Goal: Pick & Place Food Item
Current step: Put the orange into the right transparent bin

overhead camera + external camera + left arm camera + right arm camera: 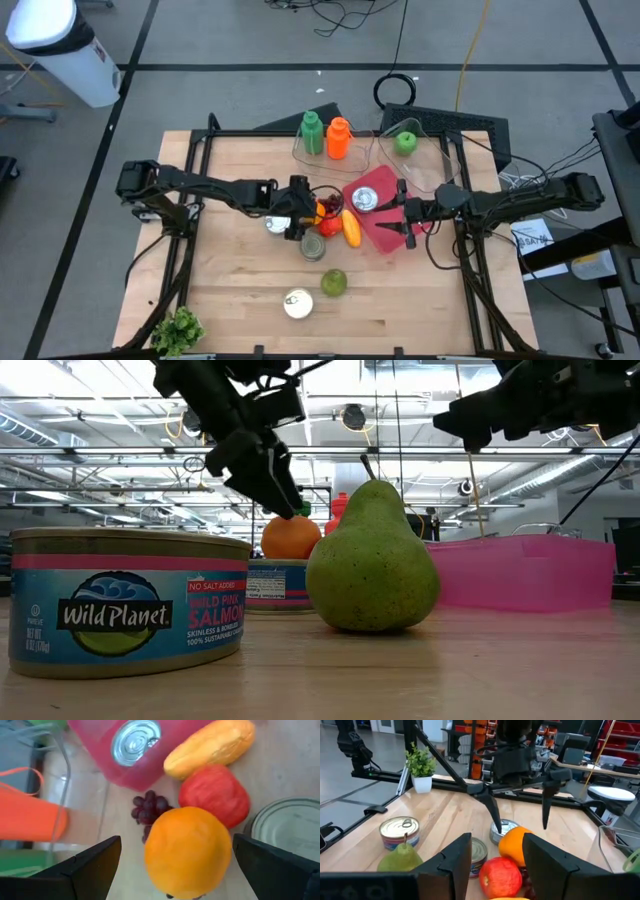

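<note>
Left end effector (175, 865) wide, straddling the orange (187, 851) from above, touching nothing yet. Orange near bench (240, 300) centre, at about nine o'clock of the pink bin (385, 225), packed against a red apple (215, 795), a bunch of dark grapes (149, 807) and a tin can (290, 827). Risk, as a guess: round, smooth, glossy skin likely to roll or squirt out under an off-centre squeeze; fingers dropping could clip the apple or can and shove the cluster. Right end effector (492, 862) partly parted, empty, hovering at three o'clock of the pile over the bin.
</note>
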`<state>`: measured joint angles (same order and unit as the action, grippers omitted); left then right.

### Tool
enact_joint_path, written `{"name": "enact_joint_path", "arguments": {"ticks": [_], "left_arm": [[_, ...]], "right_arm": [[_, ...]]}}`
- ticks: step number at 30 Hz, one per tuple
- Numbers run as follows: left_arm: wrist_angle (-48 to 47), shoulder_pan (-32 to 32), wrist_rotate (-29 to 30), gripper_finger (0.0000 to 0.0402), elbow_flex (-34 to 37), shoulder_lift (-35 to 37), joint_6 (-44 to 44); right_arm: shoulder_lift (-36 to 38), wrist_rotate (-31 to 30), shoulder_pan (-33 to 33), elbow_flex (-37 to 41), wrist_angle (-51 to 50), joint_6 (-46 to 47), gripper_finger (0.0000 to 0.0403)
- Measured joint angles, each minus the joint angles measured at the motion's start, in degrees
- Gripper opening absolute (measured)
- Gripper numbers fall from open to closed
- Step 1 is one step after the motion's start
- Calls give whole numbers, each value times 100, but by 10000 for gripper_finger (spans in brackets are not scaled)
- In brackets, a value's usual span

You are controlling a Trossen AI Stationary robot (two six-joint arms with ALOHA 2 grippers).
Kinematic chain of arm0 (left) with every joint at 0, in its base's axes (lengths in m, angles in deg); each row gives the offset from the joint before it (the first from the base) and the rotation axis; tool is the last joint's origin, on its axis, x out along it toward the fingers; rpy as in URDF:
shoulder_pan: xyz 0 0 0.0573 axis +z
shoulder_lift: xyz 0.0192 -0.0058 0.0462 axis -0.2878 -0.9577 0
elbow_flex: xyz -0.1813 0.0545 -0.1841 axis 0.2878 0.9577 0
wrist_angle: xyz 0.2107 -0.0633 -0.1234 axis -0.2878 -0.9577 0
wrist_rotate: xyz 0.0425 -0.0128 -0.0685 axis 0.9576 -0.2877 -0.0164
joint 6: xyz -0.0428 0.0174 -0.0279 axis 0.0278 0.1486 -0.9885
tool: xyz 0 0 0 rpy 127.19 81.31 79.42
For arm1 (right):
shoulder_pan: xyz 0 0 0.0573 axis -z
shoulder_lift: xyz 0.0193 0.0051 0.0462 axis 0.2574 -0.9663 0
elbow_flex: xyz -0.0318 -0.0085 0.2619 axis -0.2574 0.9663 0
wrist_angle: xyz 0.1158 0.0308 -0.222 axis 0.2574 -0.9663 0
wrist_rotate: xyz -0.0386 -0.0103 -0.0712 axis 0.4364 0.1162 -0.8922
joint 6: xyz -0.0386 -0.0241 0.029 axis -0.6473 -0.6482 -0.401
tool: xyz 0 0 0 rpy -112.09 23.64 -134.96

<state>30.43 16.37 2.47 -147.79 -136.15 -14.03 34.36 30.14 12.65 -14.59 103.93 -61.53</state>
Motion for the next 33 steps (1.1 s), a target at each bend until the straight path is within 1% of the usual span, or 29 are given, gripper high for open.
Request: {"name": "enact_joint_path", "arguments": {"ticks": [2,11,16,21,27,30,33], "left_arm": [[10,52,-215,392,0,-36,4],[2,244,-617,392,0,-340,78],[44,325,-627,392,9,-514,44],[89,369,-567,392,4,-533,-135],[-50,371,-360,392,4,-533,-373],[-173,365,-361,374,4,-533,-552],[-261,354,-363,330,4,-531,-931]], "right_arm": [[0,0,0,0,-34,0,161],[0,0,0,0,-69,0,161],[-14,-4,5,-4,-89,0,161],[-50,-3,6,-7,-92,-1,161],[-74,-2,5,-7,-115,-1,161],[-74,-2,5,-7,-115,0,161],[-74,-2,5,-7,-115,0,161]]}}
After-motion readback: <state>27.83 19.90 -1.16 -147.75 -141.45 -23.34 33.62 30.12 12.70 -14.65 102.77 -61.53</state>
